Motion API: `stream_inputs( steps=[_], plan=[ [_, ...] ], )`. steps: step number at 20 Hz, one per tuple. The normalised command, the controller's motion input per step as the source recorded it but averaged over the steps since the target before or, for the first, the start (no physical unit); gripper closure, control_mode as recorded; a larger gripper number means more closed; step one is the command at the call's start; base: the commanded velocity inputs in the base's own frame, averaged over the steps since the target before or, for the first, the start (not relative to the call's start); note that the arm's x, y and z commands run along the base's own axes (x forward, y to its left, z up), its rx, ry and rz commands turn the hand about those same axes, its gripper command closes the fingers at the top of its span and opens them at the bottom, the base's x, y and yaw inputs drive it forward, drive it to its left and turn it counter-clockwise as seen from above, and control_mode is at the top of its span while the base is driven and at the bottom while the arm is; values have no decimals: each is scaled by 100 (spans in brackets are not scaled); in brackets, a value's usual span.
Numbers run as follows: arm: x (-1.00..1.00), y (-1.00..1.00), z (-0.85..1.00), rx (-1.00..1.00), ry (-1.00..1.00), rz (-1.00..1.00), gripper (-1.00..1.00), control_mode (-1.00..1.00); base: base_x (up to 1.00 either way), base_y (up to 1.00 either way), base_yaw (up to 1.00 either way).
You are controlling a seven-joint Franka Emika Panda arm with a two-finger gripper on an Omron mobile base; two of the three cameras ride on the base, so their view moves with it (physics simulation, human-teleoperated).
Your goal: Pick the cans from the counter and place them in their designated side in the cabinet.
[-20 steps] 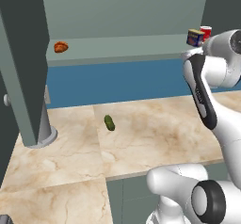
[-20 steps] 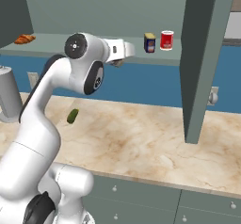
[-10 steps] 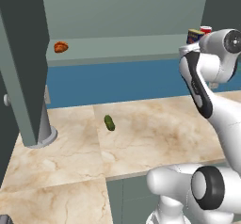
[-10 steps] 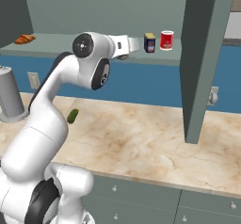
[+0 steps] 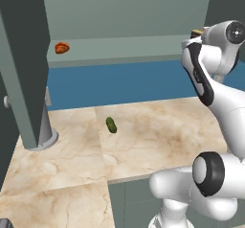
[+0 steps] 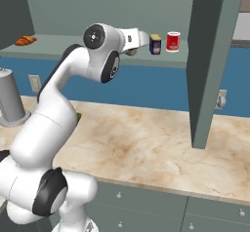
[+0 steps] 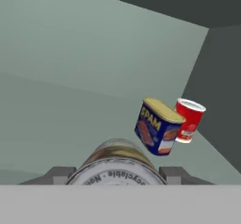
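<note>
- Gripper (image 7: 115,171) clamping a round silver can (image 7: 115,164) with a glossy metal lid, held out over the pale cabinet shelf (image 6: 73,48).
- Boxy yellow-topped Spam can (image 6: 155,44) standing on that shelf, just beside the red cylindrical can (image 6: 173,41).
- Flaky croissant (image 6: 25,41) lying at the far shelf end.
- Small green pickle (image 5: 111,124) resting on the veined marble counter (image 5: 158,136).

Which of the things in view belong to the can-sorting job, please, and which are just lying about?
Belonging to the job:
silver can held in the gripper
yellow-topped blue can on the shelf
red can marking the side
cabinet shelf
counter

Just lying about:
green pickle on the counter
croissant at the shelf's other end
</note>
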Motion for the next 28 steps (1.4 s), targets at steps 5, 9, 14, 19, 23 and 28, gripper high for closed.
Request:
stream_inputs(
  steps=[5, 9, 14, 19, 23, 28],
  plan=[
    [25, -7, 0, 0, 4, 1, 100, -100, 0, 0, 0],
    [26, 0, 0, 0, 7, 0, 100, -100, 0, 0, 0],
    [24, -4, 0, 0, 7, 1, 100, -100, 0, 0, 0],
    [22, -5, 0, 0, 8, 1, 100, -100, 0, 0, 0],
    [20, -3, -5, 0, 7, 1, 100, -100, 0, 0, 0],
    [15, -1, -16, 0, 7, 1, 100, -100, 0, 0, 0]
  ],
)
